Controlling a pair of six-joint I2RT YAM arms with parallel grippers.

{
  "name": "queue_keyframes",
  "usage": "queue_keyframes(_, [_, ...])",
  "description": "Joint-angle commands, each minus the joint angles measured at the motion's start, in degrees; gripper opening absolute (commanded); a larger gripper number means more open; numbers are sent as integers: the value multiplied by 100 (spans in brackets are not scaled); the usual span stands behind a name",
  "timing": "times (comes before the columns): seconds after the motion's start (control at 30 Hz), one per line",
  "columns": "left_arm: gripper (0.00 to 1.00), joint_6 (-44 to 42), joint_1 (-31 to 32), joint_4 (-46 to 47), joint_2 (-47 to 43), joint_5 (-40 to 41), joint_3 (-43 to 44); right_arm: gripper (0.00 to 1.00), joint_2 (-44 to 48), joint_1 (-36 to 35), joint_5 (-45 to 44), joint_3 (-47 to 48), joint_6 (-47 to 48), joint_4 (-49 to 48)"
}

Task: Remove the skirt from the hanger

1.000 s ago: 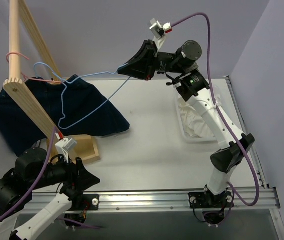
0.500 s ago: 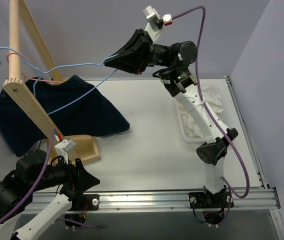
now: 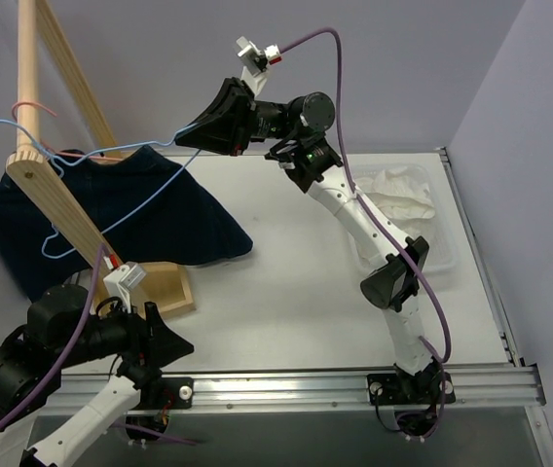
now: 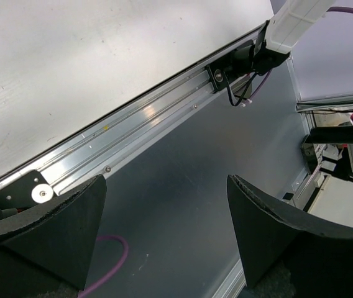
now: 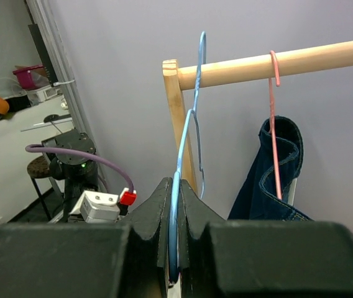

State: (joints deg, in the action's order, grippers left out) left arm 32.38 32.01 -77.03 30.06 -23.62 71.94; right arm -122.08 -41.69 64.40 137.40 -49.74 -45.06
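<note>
My right gripper point(image 3: 181, 135) is shut on the light-blue wire hanger point(image 3: 101, 154), raised high at the back. The hanger's hook sits over the wooden rail's end point(image 3: 25, 73). In the right wrist view the blue wire point(image 5: 186, 133) runs up from between my shut fingers point(image 5: 178, 198) to the rail point(image 5: 276, 63). The hanger is bare. The white skirt point(image 3: 398, 190) lies crumpled in a white bin point(image 3: 450, 255) at the right. My left gripper point(image 3: 181, 347) is open and empty, low at the near left over the table's front rail point(image 4: 133, 133).
A pink wire hanger point(image 3: 33, 109) hangs on the rail carrying a dark navy denim garment point(image 3: 160, 214), also seen in the right wrist view point(image 5: 275, 167). The wooden rack's slanted leg and base point(image 3: 165, 287) stand at the left. Walls close in behind and right.
My right arm has swung left, carrying the blue hanger across to the wooden rail, so its hook now sits over the rail's end. The left arm has stayed put.
</note>
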Motion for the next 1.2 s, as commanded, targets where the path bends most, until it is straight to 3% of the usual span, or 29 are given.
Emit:
queue_keyframes(0.0, [87,31,-54,-242,26,-20,189,0,149,-181,309,-55,-431,-916])
queue_keyframes(0.47, [87,-21,-133,-181,-71,-73,-260,0,1493,-410,143,-2506,367,-92])
queue_keyframes(0.73, [87,-188,-134,74,114,-161,-356,0,1758,-612,-15,-2833,981,742])
queue_keyframes(0.87, [87,-241,-134,145,140,-266,-435,19,1898,-761,-349,-2851,1712,1927])
queue_keyframes(0.9, [87,-276,-134,145,149,-266,-453,24,1933,-788,-515,-2894,1782,2061])
queue_keyframes(0.93, [87,-302,-134,145,158,-275,-470,36,1995,-823,-577,-2921,1853,2141])
queue_keyframes(1.1, [87,-382,-134,241,219,-337,-532,62,2153,-867,-1025,-3053,2125,2624])
queue_keyframes(1.17, [87,-373,-134,277,210,-337,-585,76,2223,-867,-1149,-3070,2240,2808])
